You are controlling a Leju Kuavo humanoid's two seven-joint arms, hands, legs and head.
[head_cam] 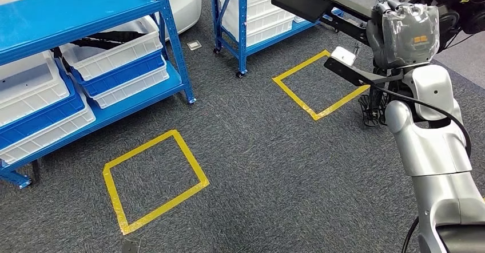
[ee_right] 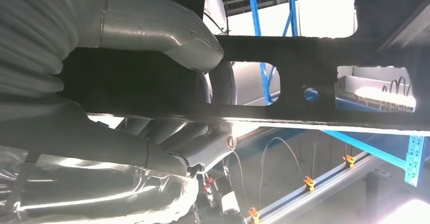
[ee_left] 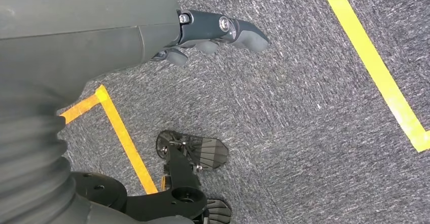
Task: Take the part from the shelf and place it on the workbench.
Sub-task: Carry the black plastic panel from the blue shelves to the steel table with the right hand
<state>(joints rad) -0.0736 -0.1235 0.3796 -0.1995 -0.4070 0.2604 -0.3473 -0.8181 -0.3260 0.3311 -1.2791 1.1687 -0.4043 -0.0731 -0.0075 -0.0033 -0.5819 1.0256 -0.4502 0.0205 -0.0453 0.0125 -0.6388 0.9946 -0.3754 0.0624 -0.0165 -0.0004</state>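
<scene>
Head view: the right hand (head_cam: 403, 32), wrapped in clear plastic film, sits at the upper right of the frame on the raised silver right arm (head_cam: 434, 150). It grips the part (head_cam: 309, 1), a long black bar that runs from the top centre of the frame diagonally down to the hand. A flat black camera bracket (head_cam: 352, 72) with a white block at its tip projects left from the wrist.

Right wrist view: the thick grey thumb (ee_right: 167, 34) lies across one face of the part (ee_right: 314, 82), and the fingers (ee_right: 203, 143) close against the opposite face, so the hand is clamped on the bar. The bar shows as a dark strip with slotted cut-outs crossing the frame from centre to right edge.

Left wrist view: the left hand (ee_left: 213, 31) hangs above the grey carpet (ee_left: 304, 112) at the upper centre of the frame. Its dark fingers (ee_left: 243, 31) are extended, only slightly bent, and hold nothing. Yellow tape lines cross the carpet at lower left and at the right edge.

Head view, surroundings: a blue shelf (head_cam: 74, 12) with white bins (head_cam: 114, 58) occupies the upper left; a second blue shelf (head_cam: 243, 30) stands at top centre. Two yellow tape squares mark the carpet, one (head_cam: 154, 181) at lower left, the other (head_cam: 317, 84) right of centre, just left of the right arm.
</scene>
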